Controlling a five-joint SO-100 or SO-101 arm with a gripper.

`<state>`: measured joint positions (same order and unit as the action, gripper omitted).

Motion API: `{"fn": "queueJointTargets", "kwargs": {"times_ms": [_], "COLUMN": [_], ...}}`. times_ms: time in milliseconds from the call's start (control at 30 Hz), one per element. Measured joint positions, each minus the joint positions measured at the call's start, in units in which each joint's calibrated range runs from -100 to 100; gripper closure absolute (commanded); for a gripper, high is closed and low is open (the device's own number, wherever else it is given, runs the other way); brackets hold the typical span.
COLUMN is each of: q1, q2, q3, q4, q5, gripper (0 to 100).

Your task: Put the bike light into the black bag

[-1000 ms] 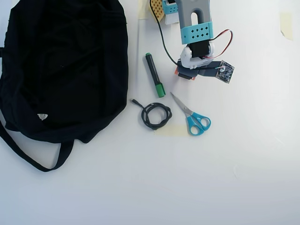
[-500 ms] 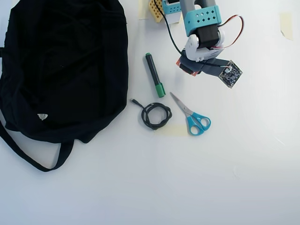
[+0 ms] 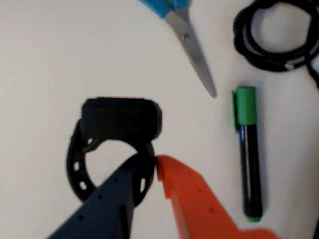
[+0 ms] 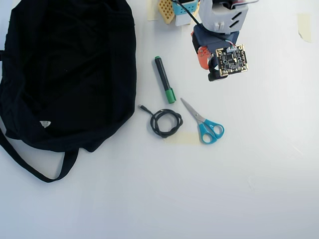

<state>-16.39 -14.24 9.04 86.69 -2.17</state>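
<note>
Two fingers of the end effector [image 3: 152, 164], one dark blue and one orange, are seen in the wrist view closed on the strap loop of the light [image 3: 117, 134], pinching it at the loop's 4 o'clock side. The light's chunky body lies at 12 o'clock of its loop, held above the white desk [image 3: 60, 59]. At 3 o'clock of the light a green-capped marker [image 3: 247, 149] is laid, with scissors [image 3: 187, 40] at 1 o'clock and a coiled cable [image 3: 276, 35] beyond them. In the overhead view the bag [image 4: 65, 74] is spread at 9 o'clock of the arm, well apart from it, beyond the marker.
</note>
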Motion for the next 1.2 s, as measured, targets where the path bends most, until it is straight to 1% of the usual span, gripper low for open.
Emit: {"fn": "queueJointTargets", "kwargs": {"times_ms": [300,567,633,733,833,933,1067,1200], "q1": [0.0,5.0,8.45,10.87,17.63,22.41,31.67,40.48], "q2": [-14.11,-25.82,-27.15,-27.48,-27.48,-27.48,-27.48,-27.48], "q3": [12.26,21.31,22.33,23.19,23.19,23.19,23.19,23.19], "q4": [-1.72,-11.76,-13.65,-15.8,-17.17,-17.26,-17.26,-18.63], "q5": [-2.64,-10.26,-12.26,-13.92,-14.46,-14.31,-14.11,-10.45], "gripper": [98,98,98,98,98,98,98,98]}}
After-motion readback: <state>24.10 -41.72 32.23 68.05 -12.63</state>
